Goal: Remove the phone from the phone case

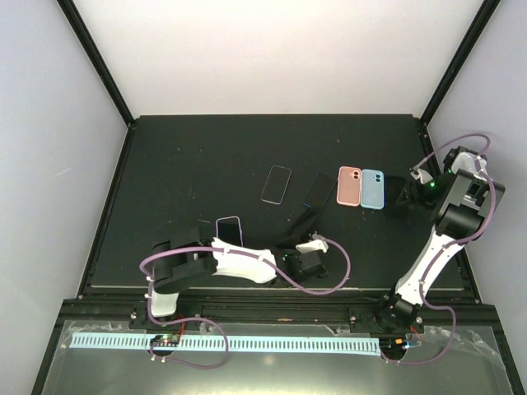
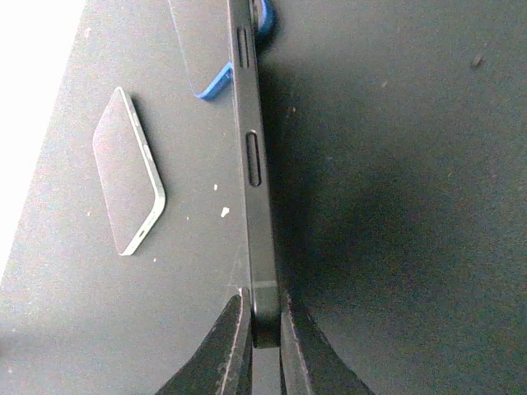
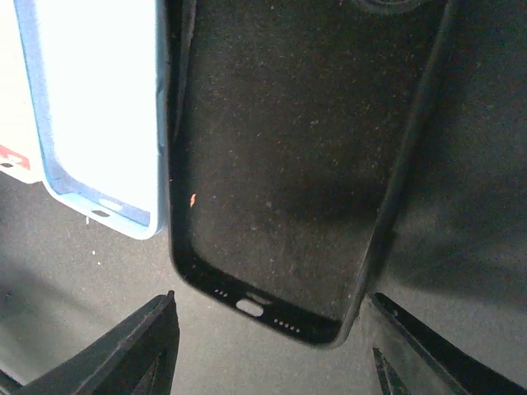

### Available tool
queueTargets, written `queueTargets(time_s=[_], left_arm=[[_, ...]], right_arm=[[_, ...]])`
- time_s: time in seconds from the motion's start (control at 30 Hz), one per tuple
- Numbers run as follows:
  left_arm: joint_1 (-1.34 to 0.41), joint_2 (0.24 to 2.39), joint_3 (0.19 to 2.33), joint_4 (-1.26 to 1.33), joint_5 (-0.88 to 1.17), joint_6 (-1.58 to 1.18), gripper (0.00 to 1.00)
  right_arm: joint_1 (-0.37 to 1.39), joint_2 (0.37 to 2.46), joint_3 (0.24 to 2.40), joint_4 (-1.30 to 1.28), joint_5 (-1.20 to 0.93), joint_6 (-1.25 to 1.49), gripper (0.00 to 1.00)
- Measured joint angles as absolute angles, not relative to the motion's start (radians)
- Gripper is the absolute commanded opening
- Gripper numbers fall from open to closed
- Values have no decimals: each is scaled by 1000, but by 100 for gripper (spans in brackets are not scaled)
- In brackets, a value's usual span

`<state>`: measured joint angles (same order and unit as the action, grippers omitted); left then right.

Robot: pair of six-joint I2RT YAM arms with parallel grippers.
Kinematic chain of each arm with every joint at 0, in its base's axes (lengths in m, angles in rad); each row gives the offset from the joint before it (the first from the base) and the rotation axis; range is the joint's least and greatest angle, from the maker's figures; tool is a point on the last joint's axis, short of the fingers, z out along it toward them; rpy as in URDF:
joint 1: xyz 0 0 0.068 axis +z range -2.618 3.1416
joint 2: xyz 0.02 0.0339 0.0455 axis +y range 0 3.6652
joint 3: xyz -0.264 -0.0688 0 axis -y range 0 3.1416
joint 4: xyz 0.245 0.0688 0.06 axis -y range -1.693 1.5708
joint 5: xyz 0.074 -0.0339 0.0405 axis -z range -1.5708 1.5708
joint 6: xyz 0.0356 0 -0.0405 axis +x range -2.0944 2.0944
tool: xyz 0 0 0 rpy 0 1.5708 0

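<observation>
**Left claw pinches black phone; black case lies empty under right claw**

Left claw (image 2: 263,325) is pressed onto the bottom end of the black phone (image 2: 251,164), one finger on each flat face. The phone's side edge, with its buttons, faces the wrist camera. From above, this phone runs from the claw up towards the middle of the table (image 1: 206,148). Whether it rests on the table or hangs just off it cannot be told.

Right claw (image 3: 272,354) stands spread, its two fingers flanking the near end of the black case (image 3: 280,148). The case lies hollow side up with nothing in it, at the right of the table.

There are three cases in a row. The blue case (image 3: 90,99) lies just beside the black one, and the pink case (image 1: 349,186) is next to the blue.

There are four phones. Besides the pinched one, a silver-edged phone (image 1: 277,183) and a purple-rimmed phone (image 1: 229,230) lie flat, well apart from each other, and a blue-edged phone lies just beyond the pinched one.
</observation>
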<state>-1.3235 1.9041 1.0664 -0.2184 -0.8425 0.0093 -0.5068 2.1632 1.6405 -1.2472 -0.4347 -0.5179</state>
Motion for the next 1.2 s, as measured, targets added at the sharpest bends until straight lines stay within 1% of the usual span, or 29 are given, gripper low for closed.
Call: queueTargets(time_s=[0.1,0.23,0.37,0.47,0.53,0.63,0.77,0.9,1.0,1.2], left_arm=[[-1323,1961,1102,-237,-863,18,6],[-1316,2054,1198,-263,-917,45,11],[-1296,2110,1262,-272,-919,74,15],[-1282,2142,1285,-284,-911,95,20],[-1270,2164,1298,-293,-903,101,30],[-1254,2169,1318,-299,-910,102,42],[-1243,2154,1315,-290,-917,86,68],[-1231,2084,1248,-248,-870,40,90],[-1219,2011,1190,-251,-787,0,98],[-1186,1863,1105,-332,-556,-108,99]], right_arm=[[-507,2119,1617,-1236,-430,-518,65],[-507,2035,1598,-1229,-432,-522,65],[-507,1975,1577,-1225,-436,-530,66],[-507,1957,1554,-1223,-438,-540,71],[-507,1948,1536,-1220,-438,-546,73],[-507,1932,1515,-1216,-439,-550,76],[-507,1879,1484,-1206,-439,-550,78],[-501,1797,1472,-1202,-445,-548,80],[-489,1724,1475,-1211,-461,-549,81],[-445,1610,1479,-1238,-513,-548,81]])
